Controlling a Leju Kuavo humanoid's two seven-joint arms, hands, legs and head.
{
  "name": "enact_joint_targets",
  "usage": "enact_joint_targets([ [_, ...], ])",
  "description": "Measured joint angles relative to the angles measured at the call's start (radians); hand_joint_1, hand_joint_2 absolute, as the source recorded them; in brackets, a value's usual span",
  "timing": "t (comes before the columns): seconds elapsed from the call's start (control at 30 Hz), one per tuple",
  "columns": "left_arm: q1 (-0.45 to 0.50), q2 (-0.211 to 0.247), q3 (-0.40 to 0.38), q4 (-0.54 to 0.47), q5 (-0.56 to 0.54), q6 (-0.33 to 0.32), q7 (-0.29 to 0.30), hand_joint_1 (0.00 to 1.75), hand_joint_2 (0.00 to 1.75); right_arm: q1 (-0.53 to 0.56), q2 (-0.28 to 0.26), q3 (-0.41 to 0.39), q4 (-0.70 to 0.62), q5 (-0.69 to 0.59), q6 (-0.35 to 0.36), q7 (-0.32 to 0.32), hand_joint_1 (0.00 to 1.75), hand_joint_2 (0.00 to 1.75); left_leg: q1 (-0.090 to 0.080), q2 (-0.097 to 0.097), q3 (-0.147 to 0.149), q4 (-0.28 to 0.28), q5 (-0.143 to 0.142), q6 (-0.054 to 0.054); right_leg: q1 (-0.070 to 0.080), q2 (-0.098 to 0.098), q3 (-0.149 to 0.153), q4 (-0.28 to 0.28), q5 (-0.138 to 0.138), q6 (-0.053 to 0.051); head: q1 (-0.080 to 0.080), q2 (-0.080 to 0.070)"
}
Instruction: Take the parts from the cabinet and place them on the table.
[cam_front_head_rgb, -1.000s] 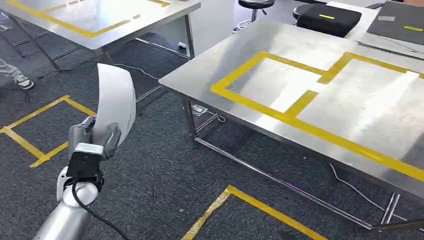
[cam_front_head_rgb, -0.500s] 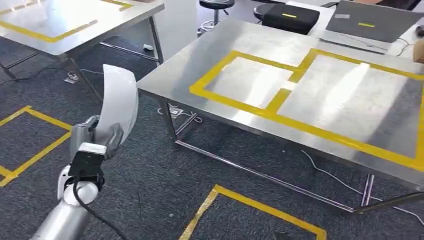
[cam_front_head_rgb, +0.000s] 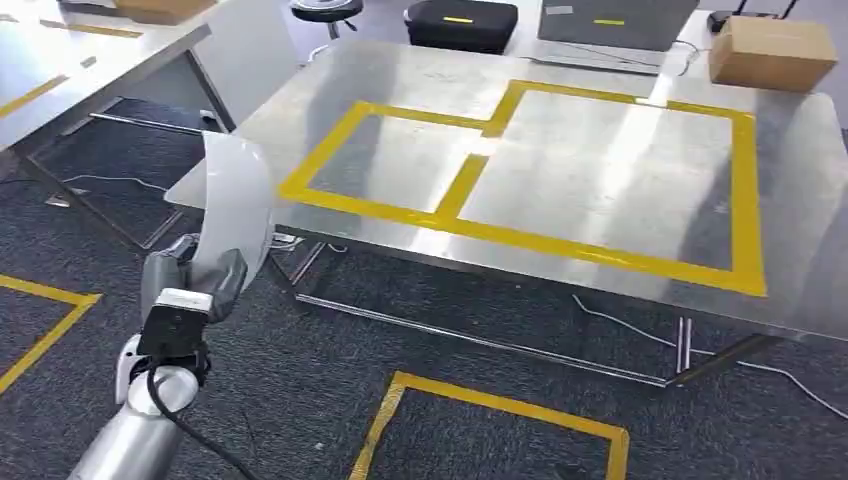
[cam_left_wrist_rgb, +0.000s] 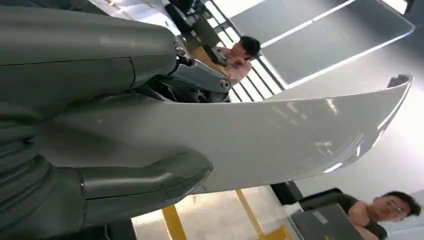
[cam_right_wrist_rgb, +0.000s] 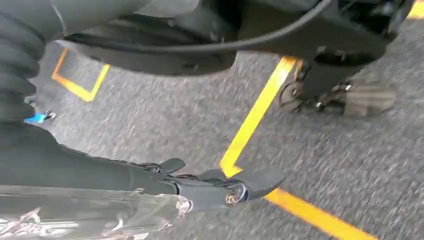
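White curved part (cam_front_head_rgb: 240, 215), glossy like moulded plastic, stands upright in your left hand (cam_front_head_rgb: 190, 275) at the lower left of the head frame; the fingers are closed round its lower end, thumb (cam_left_wrist_rgb: 145, 182) on one face and darker fingers on the other in the left wrist view. Its upper end rises in front of the near left corner of the steel table (cam_front_head_rgb: 800, 200), which fills the upper right of the frame.

Step in hand, as I judge it: carrying the part to the table; placing not yet begun.

Doing it well:
- Keep the grip firm. You hold a long part by one end, so it will want to lever in the hand.
- Lift the tall end clear of the table edge before reaching over.
- Aim for the yellow tape rectangles (cam_front_head_rgb: 420, 113) marked on the top, the left cell being nearer.
- Lay the part down on its long side; stood on end, I expect it would tip.

Views compared:
- Left wrist view gives the pinch itself and the part's long taper, plus two people beyond.
- Head view gives table, tape and a cardboard box (cam_front_head_rgb: 770, 52) at upper right.
- Right wrist view looks down on carpet (cam_right_wrist_rgb: 350, 165) with yellow tape; your right hand (cam_right_wrist_rgb: 220, 187) carries something clear and crinkled, but whether it is gripped I cannot tell.
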Motion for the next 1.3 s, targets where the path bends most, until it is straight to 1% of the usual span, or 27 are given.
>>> enact_joint_targets([
  [0.03,0.002,0.001,0.0,0.001,0.0,-0.001,0.0,1.75,1.75,0.0,0.0,0.0,0.0,0.0,0.001,0.002,0.0,1.75,-0.001,-0.002,-0.032,0.055,-0.011,0.001,0.0,0.013,0.0,0.0,0.0,0.0,0.0,0.0],
  [0.07,0.002,0.001,0.0,0.002,0.0,-0.001,0.0,1.75,1.75,0.002,0.0,0.0,0.0,0.0,0.001,0.002,0.0,1.75,-0.002,-0.003,-0.042,0.061,0.005,0.004,0.0,0.028,0.002,0.0,0.0,0.0,0.0,0.0],
  [0.1,0.002,0.001,0.0,0.002,0.0,-0.001,0.0,1.75,1.75,0.004,0.0,0.0,0.0,0.001,0.001,0.003,0.0,1.75,-0.002,-0.004,-0.031,0.024,0.044,0.007,0.0,0.043,0.004,0.0,0.0,0.0,0.0,0.0],
  [0.17,0.001,0.001,0.0,0.002,0.0,-0.001,0.0,1.75,1.75,0.004,0.0,0.0,0.0,0.001,0.001,0.003,0.0,1.75,0.0,-0.024,0.04,-0.133,0.142,0.013,-0.001,0.07,0.011,0.001,-0.002,0.003,0.0,0.0],
  [0.2,0.001,0.001,0.0,0.002,0.0,-0.001,0.0,1.75,1.75,0.003,0.0,0.0,0.0,0.001,0.001,0.003,0.0,1.75,0.003,-0.065,0.076,-0.21,0.171,0.015,-0.002,0.081,0.011,0.001,-0.003,0.008,0.0,0.0],
  [0.23,0.0,0.002,0.0,0.002,0.0,-0.001,0.0,1.75,1.75,0.0,0.0,0.0,0.0,0.002,0.001,0.003,0.0,1.75,0.009,-0.077,0.092,-0.246,0.155,0.02,0.005,0.094,0.004,0.011,-0.006,0.016,-0.001,0.0],
  [0.27,0.0,0.001,0.0,0.003,0.0,-0.002,0.0,1.75,1.75,0.001,0.0,0.0,0.0,0.003,0.0,0.003,0.0,1.75,0.005,-0.075,0.088,-0.238,0.154,0.021,0.001,0.099,0.0,0.006,-0.004,0.02,0.001,0.0],
  [0.33,0.0,-0.002,-0.001,0.003,0.0,-0.003,0.0,1.75,1.75,0.006,0.0,0.0,0.0,0.005,-0.003,0.001,0.0,1.75,-0.001,-0.063,0.088,-0.239,0.153,0.032,-0.004,0.112,-0.001,-0.003,0.001,0.032,-0.001,0.0],
  [0.37,-0.002,-0.002,0.0,0.003,0.0,-0.004,0.0,1.75,1.75,0.005,-0.001,0.0,0.0,0.006,-0.005,0.001,0.0,1.75,0.009,-0.05,0.091,-0.246,0.158,0.042,-0.004,0.117,-0.005,-0.003,0.0,0.039,-0.002,0.0],
  [0.43,-0.003,-0.006,-0.001,0.003,0.0,-0.007,-0.001,1.75,1.75,0.004,-0.001,0.0,0.0,0.007,-0.004,-0.002,0.0,1.75,0.008,-0.04,0.096,-0.247,0.156,0.054,0.004,0.024,-0.031,0.065,-0.044,0.049,0.017,0.0],
  [0.47,-0.001,-0.005,-0.001,0.003,0.0,-0.008,-0.001,1.75,1.75,0.003,-0.001,0.0,0.0,0.008,0.001,-0.008,0.0,1.75,0.006,-0.034,0.097,-0.247,0.154,0.056,0.002,0.0,-0.069,0.142,-0.082,0.053,0.018,0.0],
  [0.53,0.0,-0.002,0.0,0.003,-0.002,-0.008,-0.001,1.75,1.75,0.001,-0.001,0.002,0.0,0.009,0.005,-0.015,0.0,1.75,0.004,-0.02,0.098,-0.246,0.152,0.059,-0.001,-0.015,-0.146,0.295,-0.137,0.058,0.018,0.0],
  [0.57,0.001,-0.002,-0.001,0.004,-0.003,-0.008,-0.002,1.75,1.75,0.001,-0.001,0.002,0.0,0.01,0.006,-0.017,0.0,1.75,0.004,-0.014,0.099,-0.246,0.151,0.058,-0.002,-0.016,-0.156,0.312,-0.133,0.058,0.018,0.0],
  [0.6,0.001,-0.002,-0.001,0.005,-0.003,-0.008,-0.002,1.75,1.75,-0.001,-0.001,0.003,0.0,0.01,0.006,-0.017,0.0,1.75,0.004,-0.011,0.102,-0.246,0.148,0.057,-0.002,-0.016,-0.139,0.28,-0.105,0.058,0.018,0.0],
  [0.7,0.0,-0.002,0.0,0.005,-0.004,-0.009,-0.002,1.75,1.75,0.002,-0.001,0.003,0.0,0.01,0.006,-0.017,0.0,1.75,0.004,-0.009,0.116,-0.246,0.139,0.047,-0.001,-0.026,-0.003,0.022,0.011,0.049,0.018,0.0],
  [0.73,-0.001,-0.001,0.0,0.005,-0.004,-0.009,-0.002,1.75,1.75,-0.001,-0.001,0.003,0.0,0.011,0.006,-0.017,0.0,1.75,-0.004,-0.008,0.113,-0.244,0.137,0.042,0.004,-0.031,0.013,0.001,-0.006,0.045,0.018,0.0],
  [0.77,-0.001,-0.001,0.0,0.005,-0.004,-0.009,-0.002,1.75,1.75,-0.003,-0.001,0.003,0.0,0.012,0.006,-0.017,0.0,1.75,-0.004,-0.008,0.112,-0.245,0.139,0.038,0.004,-0.027,0.01,0.0,-0.002,0.039,0.016,0.0],
  [0.83,0.0,0.0,-0.001,0.005,-0.006,-0.009,-0.003,1.75,1.75,-0.001,0.0,0.003,0.0,0.012,0.006,-0.017,0.0,1.75,-0.005,-0.008,0.112,-0.244,0.141,0.053,0.001,-0.023,0.008,-0.005,0.004,0.044,0.014,0.0],
  [0.93,0.0,0.002,-0.001,0.005,-0.01,-0.009,-0.003,1.75,1.75,-0.001,0.001,0.003,0.0,0.013,0.003,-0.017,0.0,1.75,-0.009,-0.005,0.116,-0.255,0.14,0.053,-0.004,-0.018,0.01,-0.014,0.007,0.045,0.014,0.0],
  [0.97,-0.002,0.002,-0.001,0.005,-0.011,-0.009,-0.004,1.75,1.75,-0.003,0.001,0.003,0.0,0.014,0.003,-0.017,0.0,1.75,-0.012,-0.005,0.123,-0.277,0.147,0.065,-0.007,-0.016,0.016,-0.031,0.014,0.047,0.01,0.0],
  [1.0,-0.003,0.001,-0.001,0.003,-0.012,-0.008,-0.005,1.75,1.75,-0.005,0.001,0.003,0.0,0.014,0.003,-0.017,0.0,1.75,-0.005,-0.003,0.153,-0.326,0.164,0.075,0.004,-0.016,0.025,-0.051,0.018,0.047,0.005,0.0],
  [1.03,-0.004,-0.002,-0.001,0.003,-0.012,-0.008,-0.005,1.75,1.75,-0.003,0.001,0.004,0.0,0.015,0.003,-0.017,0.0,1.75,0.001,0.006,0.173,-0.359,0.18,0.064,0.003,-0.015,0.023,-0.04,0.013,0.046,0.009,0.0],
  [1.07,-0.008,-0.001,-0.001,0.003,-0.013,-0.008,-0.006,1.75,1.75,-0.003,0.001,0.004,0.0,0.016,0.002,-0.017,0.0,1.75,0.007,0.006,0.185,-0.376,0.187,0.067,0.0,-0.014,0.005,0.002,-0.012,0.05,0.014,0.0],
  [1.17,-0.005,0.0,-0.001,0.003,-0.015,-0.007,-0.006,1.75,1.75,0.001,0.001,0.004,0.0,0.015,0.0,-0.016,0.0,1.75,0.019,0.007,0.191,-0.374,0.183,0.044,-0.019,-0.015,-0.106,0.221,-0.1,0.074,0.013,0.0],
  [1.2,-0.002,-0.001,-0.001,0.003,-0.015,-0.008,-0.006,1.75,1.75,0.002,0.001,0.004,0.0,0.014,-0.002,-0.017,0.0,1.75,0.025,0.007,0.193,-0.371,0.179,0.036,-0.025,-0.016,-0.12,0.241,-0.094,0.083,0.013,0.0],
  [1.23,-0.001,0.0,-0.001,0.003,-0.015,-0.007,-0.006,1.75,1.75,0.001,0.0,0.004,0.0,0.014,-0.002,-0.017,0.0,1.75,0.032,0.007,0.198,-0.368,0.174,0.026,-0.031,-0.017,-0.107,0.214,-0.068,0.092,0.013,0.0],
  [1.3,0.0,-0.001,-0.001,0.004,-0.015,-0.007,-0.006,1.75,1.75,0.003,-0.002,0.004,0.0,0.016,-0.003,-0.016,0.0,1.75,0.056,0.006,0.207,-0.346,0.153,-0.001,-0.049,-0.025,-0.015,0.037,0.031,0.119,0.013,0.0],
])
